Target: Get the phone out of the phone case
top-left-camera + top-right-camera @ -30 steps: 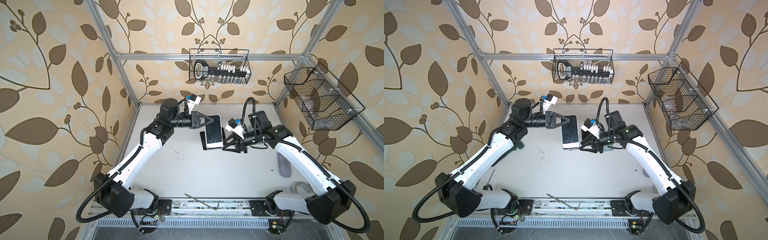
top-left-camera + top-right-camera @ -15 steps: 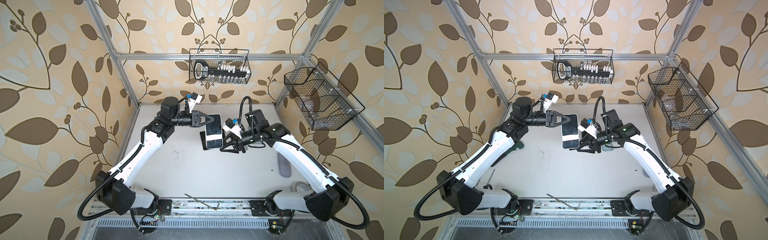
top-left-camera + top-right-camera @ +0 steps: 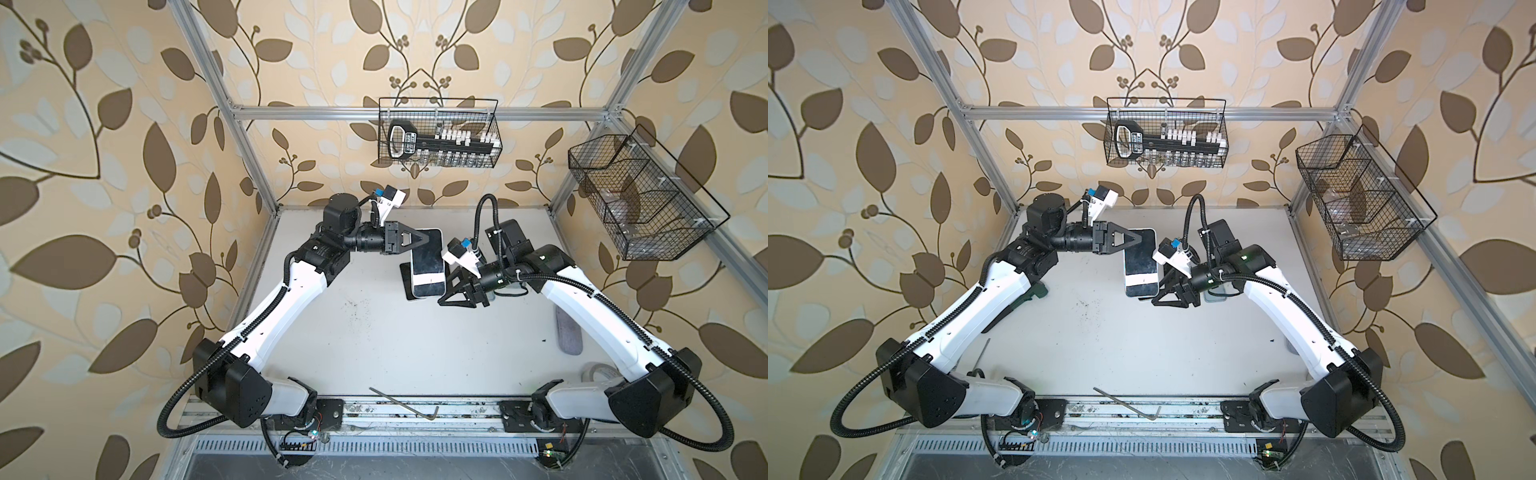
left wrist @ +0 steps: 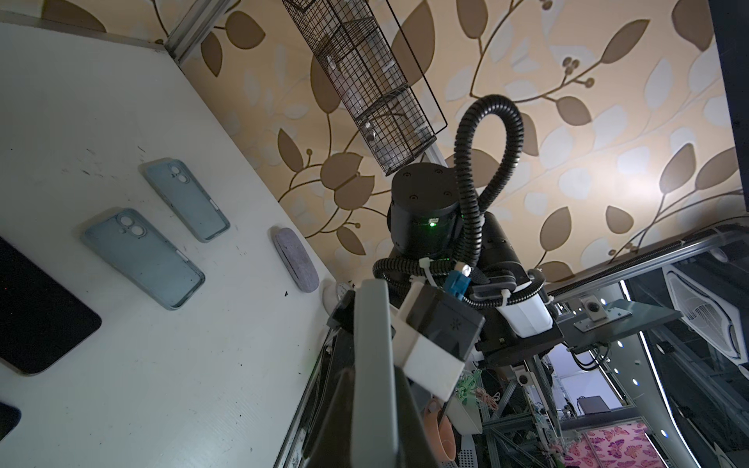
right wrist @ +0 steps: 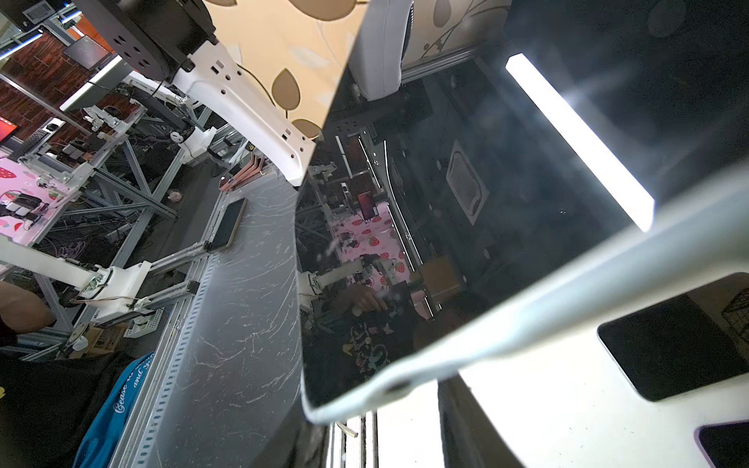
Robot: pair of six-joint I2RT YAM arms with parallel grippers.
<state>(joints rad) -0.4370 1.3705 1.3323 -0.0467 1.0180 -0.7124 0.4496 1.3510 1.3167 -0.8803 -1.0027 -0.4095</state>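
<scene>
The phone (image 3: 428,259) (image 3: 1140,259), black-screened with a bright reflected band, sits inside a pale blue-grey phone case (image 5: 527,316) and hangs above the table. My left gripper (image 3: 422,244) (image 3: 1136,240) is shut on its upper part. In the left wrist view the case's grey edge (image 4: 373,364) runs between the jaws of the left gripper (image 4: 375,437). My right gripper (image 3: 448,291) (image 3: 1160,293) stands open at the phone's lower right corner. In the right wrist view that corner of the phone (image 5: 486,202) lies between the dark fingers (image 5: 478,425) of the right gripper (image 5: 385,437).
On the white table (image 4: 162,364) lie two empty blue cases (image 4: 142,255) (image 4: 186,198), a bare black phone (image 4: 36,316) and a grey pouch (image 3: 568,332) (image 4: 295,259). An Allen key (image 3: 399,405) lies at the front rail. Wire baskets (image 3: 438,133) (image 3: 640,199) hang on the walls.
My right gripper has moved left up to the phone's lower corner and its jaws have widened a little. The left gripper keeps its hold on the phone.
</scene>
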